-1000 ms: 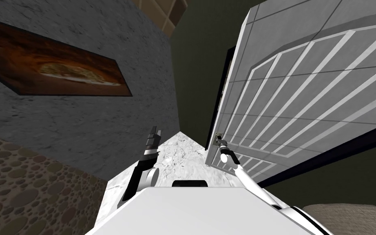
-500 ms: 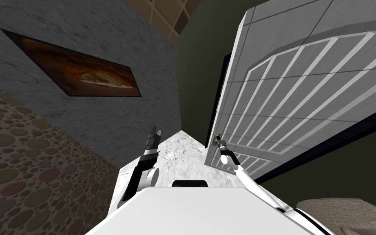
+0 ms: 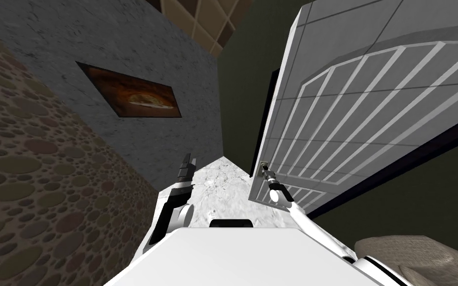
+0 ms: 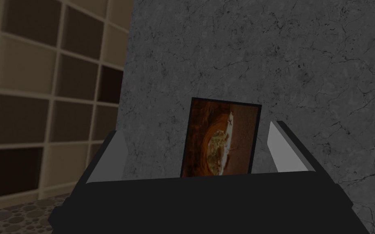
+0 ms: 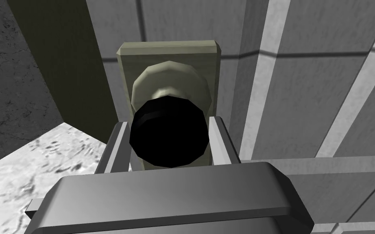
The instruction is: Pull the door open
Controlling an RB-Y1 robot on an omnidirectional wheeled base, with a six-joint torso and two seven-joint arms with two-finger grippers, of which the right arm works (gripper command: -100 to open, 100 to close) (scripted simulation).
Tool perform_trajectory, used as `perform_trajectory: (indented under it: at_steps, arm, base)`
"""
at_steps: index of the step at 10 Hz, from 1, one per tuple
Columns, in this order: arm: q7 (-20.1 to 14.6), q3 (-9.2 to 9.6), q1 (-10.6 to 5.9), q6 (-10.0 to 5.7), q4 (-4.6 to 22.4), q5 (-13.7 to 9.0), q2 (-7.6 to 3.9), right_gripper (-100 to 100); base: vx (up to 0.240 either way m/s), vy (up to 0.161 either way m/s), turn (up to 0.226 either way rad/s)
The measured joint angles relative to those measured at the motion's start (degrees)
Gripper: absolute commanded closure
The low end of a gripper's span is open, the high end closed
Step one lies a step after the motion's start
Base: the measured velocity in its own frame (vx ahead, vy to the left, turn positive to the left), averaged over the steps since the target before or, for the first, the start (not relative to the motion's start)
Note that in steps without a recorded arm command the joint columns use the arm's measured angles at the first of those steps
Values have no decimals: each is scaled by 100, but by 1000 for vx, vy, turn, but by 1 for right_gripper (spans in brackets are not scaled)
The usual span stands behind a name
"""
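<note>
Grips one round black knob (image 5: 168,138) in the right gripper (image 5: 168,124), its two fingers (image 5: 221,138) pressed against the knob's opposite sides; finds that knob on one pale plate (image 5: 168,48), fixed close to the free edge of the one grey door (image 3: 362,99) with white bars, low on the leaf in the head view; meets nothing between gripper and knob; notes a black area (image 3: 268,114) along the door's edge; holds the left gripper (image 3: 189,164) out over the white marbled floor (image 3: 223,188), well apart from the door, two fingers spread wide around nothing; farther off, makes out one dark-framed picture (image 3: 136,97) on a grey stone wall (image 3: 138,39), one pebbled wall (image 3: 34,174) at the left, and one beige cushion (image 3: 412,255) beside the right arm.
</note>
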Motion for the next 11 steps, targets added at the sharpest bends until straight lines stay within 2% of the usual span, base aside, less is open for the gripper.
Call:
perform_trajectory:
  at_steps: [3, 4, 7, 11]
  arm:
    - [-144, 188, 81, -22, -133, 14, -135, 100]
    - [-156, 213, 96, -14, -126, 17, -131, 100]
    - [-279, 330, 167, -59, -251, 20, -290, 100]
    - [-501, 601, 293, -153, -425, 55, -520, 100]
  base:
    - [-173, -48, 71]
    - [-129, -31, 89]
    - [-202, -66, 108]
    - [-196, -63, 103]
